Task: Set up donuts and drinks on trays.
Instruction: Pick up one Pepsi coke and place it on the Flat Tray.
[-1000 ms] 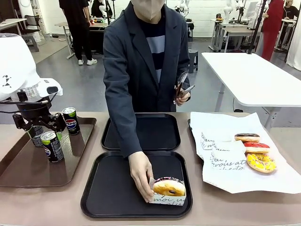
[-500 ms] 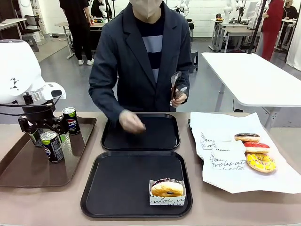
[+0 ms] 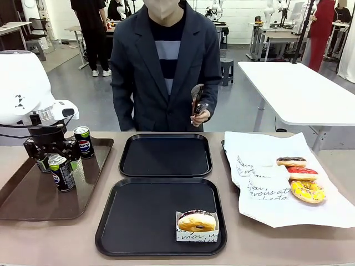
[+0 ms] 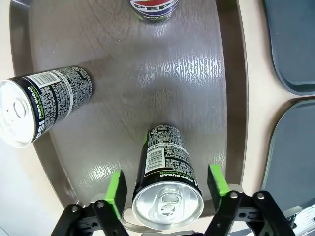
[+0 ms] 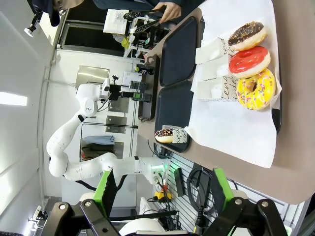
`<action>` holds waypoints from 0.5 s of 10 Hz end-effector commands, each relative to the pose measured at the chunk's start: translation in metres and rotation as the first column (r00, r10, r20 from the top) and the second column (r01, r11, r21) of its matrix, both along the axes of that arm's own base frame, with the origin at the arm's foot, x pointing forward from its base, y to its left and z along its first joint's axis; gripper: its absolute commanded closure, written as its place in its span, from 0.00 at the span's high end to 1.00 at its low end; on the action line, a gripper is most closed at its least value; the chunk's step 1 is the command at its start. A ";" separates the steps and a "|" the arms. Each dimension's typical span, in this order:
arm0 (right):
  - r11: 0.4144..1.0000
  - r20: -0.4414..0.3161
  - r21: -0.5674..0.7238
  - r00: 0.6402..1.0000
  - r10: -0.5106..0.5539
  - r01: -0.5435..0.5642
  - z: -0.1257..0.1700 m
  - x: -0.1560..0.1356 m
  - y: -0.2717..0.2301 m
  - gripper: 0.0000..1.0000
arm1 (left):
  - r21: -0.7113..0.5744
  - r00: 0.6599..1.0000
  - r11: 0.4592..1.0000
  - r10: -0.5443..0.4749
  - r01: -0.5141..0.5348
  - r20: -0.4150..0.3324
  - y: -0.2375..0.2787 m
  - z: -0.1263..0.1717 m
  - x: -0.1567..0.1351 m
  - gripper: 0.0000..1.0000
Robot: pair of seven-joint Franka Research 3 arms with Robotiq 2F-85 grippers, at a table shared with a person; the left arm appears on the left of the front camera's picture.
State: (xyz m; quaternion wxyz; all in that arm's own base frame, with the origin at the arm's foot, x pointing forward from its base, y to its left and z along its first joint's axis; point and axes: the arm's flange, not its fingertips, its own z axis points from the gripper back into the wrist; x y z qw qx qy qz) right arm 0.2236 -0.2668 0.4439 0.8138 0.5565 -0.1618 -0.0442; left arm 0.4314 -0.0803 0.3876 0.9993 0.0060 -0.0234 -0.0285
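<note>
The left gripper [image 4: 166, 184] is spread, green pads [image 4: 116, 189] flanking the black-and-green can [image 4: 165, 155] between them (upright on the brown tray [image 4: 162, 83]); the grey-patterned can [image 4: 42, 105] stands off past one finger, the sleeved donut [image 3: 197, 221] well away.

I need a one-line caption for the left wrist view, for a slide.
Open left gripper straddles the upright green-accented can on the brown tray without touching it.

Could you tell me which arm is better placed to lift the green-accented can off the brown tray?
Left, probably: the left gripper is open astride the green-accented can on the brown tray; the right gripper hangs far off, past the donuts.
</note>
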 end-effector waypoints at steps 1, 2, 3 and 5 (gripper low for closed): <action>1.000 0.025 0.019 1.000 -0.001 0.001 0.000 0.000 -0.002 1.00 | -0.011 1.000 1.000 -0.007 0.007 0.016 0.000 0.001 -0.001 0.00; 1.000 0.025 0.019 1.000 -0.001 0.001 0.000 0.000 -0.002 1.00 | -0.010 1.000 1.000 -0.005 0.005 0.009 -0.001 0.001 -0.002 0.42; 1.000 0.025 0.019 1.000 -0.001 0.001 0.000 0.000 -0.002 1.00 | -0.006 1.000 1.000 -0.002 0.002 0.003 0.000 0.001 -0.002 0.00; 1.000 0.025 0.019 1.000 -0.001 0.001 0.000 0.000 -0.002 1.00 | 0.003 1.000 1.000 0.008 -0.008 -0.005 0.002 0.007 -0.003 0.00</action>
